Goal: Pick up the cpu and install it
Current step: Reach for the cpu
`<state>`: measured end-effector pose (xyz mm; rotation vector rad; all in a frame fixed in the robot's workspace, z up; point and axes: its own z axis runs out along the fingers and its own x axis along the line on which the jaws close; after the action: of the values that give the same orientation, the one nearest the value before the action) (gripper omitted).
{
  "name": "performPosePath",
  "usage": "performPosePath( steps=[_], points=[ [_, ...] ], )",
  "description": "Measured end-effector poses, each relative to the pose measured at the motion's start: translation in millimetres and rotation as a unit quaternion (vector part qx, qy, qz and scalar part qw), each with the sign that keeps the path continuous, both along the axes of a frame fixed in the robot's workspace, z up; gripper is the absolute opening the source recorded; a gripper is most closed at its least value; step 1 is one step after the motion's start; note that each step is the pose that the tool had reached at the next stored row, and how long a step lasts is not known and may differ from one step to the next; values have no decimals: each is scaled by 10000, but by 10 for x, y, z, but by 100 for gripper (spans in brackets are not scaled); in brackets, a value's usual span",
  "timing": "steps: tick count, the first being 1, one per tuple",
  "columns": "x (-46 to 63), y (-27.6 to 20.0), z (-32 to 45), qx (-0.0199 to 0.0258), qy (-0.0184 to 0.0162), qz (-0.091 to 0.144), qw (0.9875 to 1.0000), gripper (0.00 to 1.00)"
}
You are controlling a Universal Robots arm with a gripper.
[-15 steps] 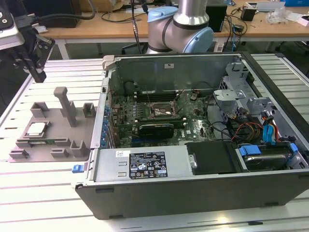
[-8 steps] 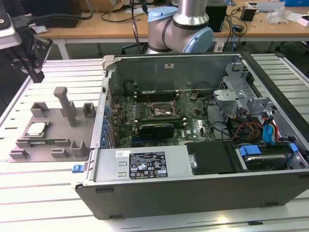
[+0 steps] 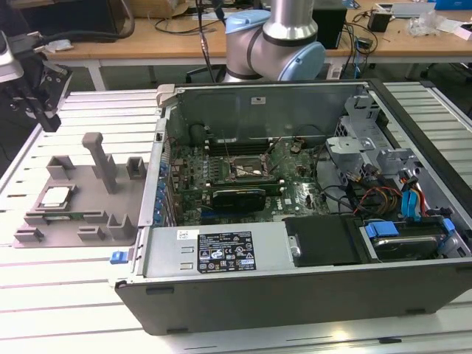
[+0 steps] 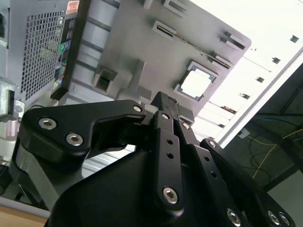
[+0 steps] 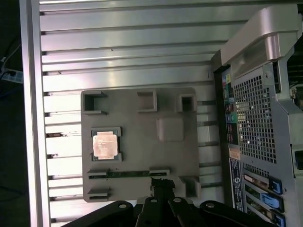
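Observation:
The cpu (image 3: 55, 196) is a small silvery square lying flat in a recess of the grey plastic tray (image 3: 96, 221), at the exterior view's left, beside the open computer case (image 3: 295, 287). Both wrist views look down on it from well above: the cpu (image 5: 105, 144) sits in the tray (image 5: 142, 161), and the cpu (image 4: 196, 83) catches bright light. My gripper (image 5: 161, 182) hovers high over the tray's edge, away from the chip, with its black fingers together and nothing between them. The gripper (image 4: 163, 100) shows the same. The motherboard's socket frame (image 3: 247, 171) lies inside the case.
The tray carries an upright post (image 3: 99, 158) and several raised blocks. The case's perforated rear wall (image 5: 255, 123) stands right beside the tray. The arm's grey-blue joint (image 3: 284, 37) rises behind the case. Cables and drive bays (image 3: 398, 192) crowd the case's right side.

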<state>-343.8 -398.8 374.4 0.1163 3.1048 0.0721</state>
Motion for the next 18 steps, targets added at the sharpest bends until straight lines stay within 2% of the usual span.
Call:
performPosePath(
  steps=[5, 18],
  points=[
    [-60, 0, -78, -1, 2, 0, 10000, 11],
    [-115, 0, -132, 0, 1, 0, 10000, 11]
  ],
)
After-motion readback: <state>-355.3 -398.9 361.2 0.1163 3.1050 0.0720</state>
